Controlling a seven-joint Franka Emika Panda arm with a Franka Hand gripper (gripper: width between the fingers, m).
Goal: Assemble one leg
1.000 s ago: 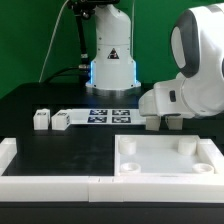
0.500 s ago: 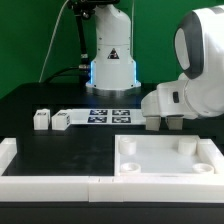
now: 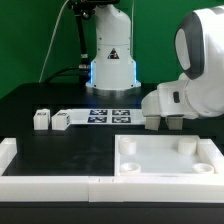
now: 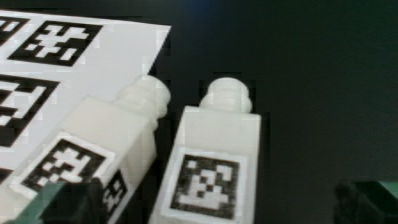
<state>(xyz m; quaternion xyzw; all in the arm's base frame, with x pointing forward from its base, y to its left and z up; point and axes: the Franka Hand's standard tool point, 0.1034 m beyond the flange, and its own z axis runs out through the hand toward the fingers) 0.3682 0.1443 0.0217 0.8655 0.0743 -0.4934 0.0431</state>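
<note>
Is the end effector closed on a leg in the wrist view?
No, the end effector is open, its fingertips wide apart with one leg lying unclamped between them and the other under the left fingertip.

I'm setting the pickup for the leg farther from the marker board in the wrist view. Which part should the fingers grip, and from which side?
Probably the blocky tagged body of that leg, across its long flat sides, coming straight down. It lies flat, tag up; its rounded end offers poorer faces. The other leg lies close alongside, so the open gripper has little room.
</note>
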